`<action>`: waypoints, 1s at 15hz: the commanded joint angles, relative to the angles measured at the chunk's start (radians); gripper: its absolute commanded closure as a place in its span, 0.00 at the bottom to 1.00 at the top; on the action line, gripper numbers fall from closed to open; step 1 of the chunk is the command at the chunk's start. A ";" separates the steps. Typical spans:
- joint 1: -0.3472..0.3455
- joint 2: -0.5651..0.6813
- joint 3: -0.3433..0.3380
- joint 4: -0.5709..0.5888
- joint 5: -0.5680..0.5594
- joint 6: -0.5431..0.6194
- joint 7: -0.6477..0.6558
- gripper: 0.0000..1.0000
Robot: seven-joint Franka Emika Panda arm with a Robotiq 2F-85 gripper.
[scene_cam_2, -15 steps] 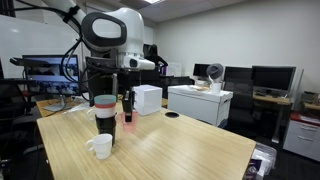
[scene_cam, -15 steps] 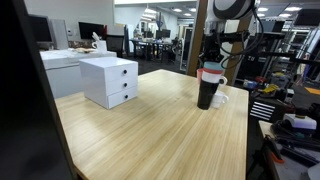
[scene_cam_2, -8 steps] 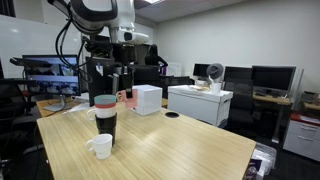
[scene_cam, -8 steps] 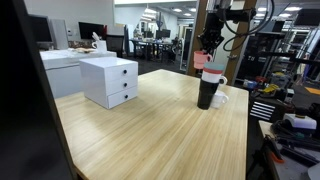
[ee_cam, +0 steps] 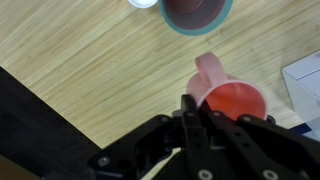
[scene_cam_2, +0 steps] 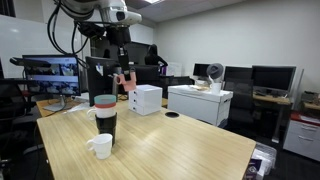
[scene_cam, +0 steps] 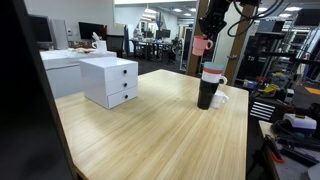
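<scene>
Pink cup lifted high over the wooden table, pinched in my gripper.

In the wrist view my gripper (ee_cam: 190,110) comes in from the bottom edge, fingers clenched on the rim of the pink cup (ee_cam: 233,102) at lower right, its handle pointing up the frame. Far below, at the top edge, sit the dark tumbler (ee_cam: 197,10) with its teal rim and a sliver of the white mug (ee_cam: 143,2) just beside it. In the first exterior view the cup (scene_cam: 200,46) (scene_cam_2: 127,82) now hangs near the top of the frame. A second ago it was down level with the tumbler's lid, so the arm has risen. I judge the lift done: the cup is well clear of tumbler (scene_cam: 209,88) and mug (scene_cam: 220,97). The white drawer unit (scene_cam: 110,80) stands well apart on the table (scene_cam: 150,130), at centre left.
</scene>
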 commanded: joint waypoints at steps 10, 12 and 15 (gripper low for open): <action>0.029 -0.134 0.010 -0.098 0.045 -0.133 -0.147 0.95; 0.031 -0.143 0.012 -0.111 0.042 -0.152 -0.153 0.95; 0.035 -0.151 0.014 -0.130 0.040 -0.177 -0.161 0.95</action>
